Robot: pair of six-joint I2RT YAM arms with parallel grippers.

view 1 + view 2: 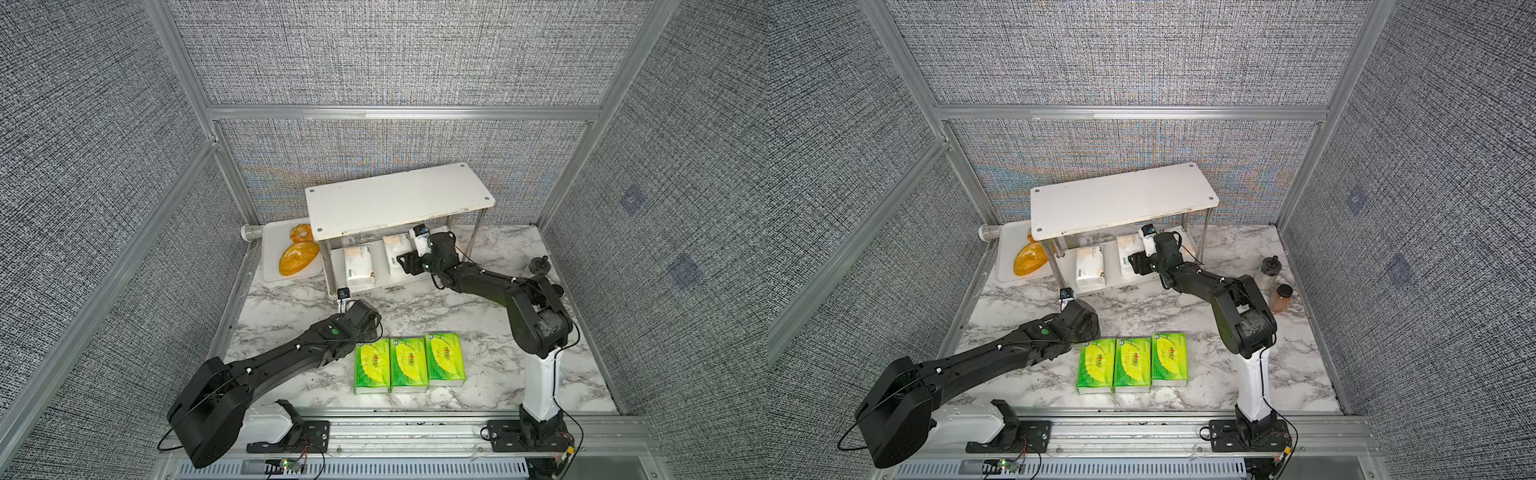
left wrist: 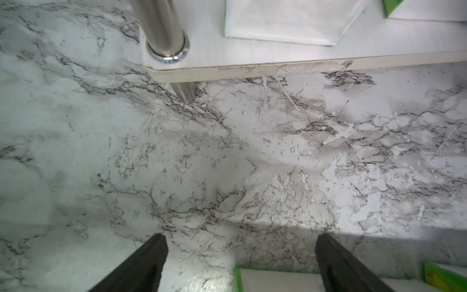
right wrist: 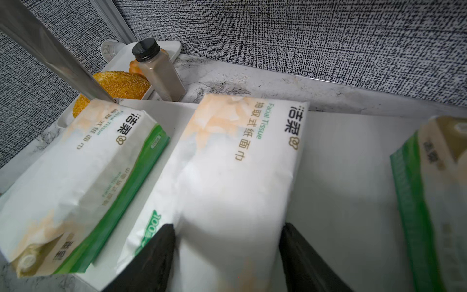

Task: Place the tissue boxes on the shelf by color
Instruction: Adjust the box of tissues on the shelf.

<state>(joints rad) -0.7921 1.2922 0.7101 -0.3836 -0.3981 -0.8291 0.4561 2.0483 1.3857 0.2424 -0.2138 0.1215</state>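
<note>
Sitting between right jaws: middle white pack (image 3: 227, 177)

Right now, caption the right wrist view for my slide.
Right gripper straddling the middle white tissue pack of three on the shelf's lower board.

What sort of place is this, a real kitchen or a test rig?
Most likely a lab robot cell dressed as a kitchen counter: grey fabric-textured panels in an aluminium frame enclose a marble-pattern tabletop, two arms are bolted to a front rail, and a shelf holds white tissue packs.
</note>
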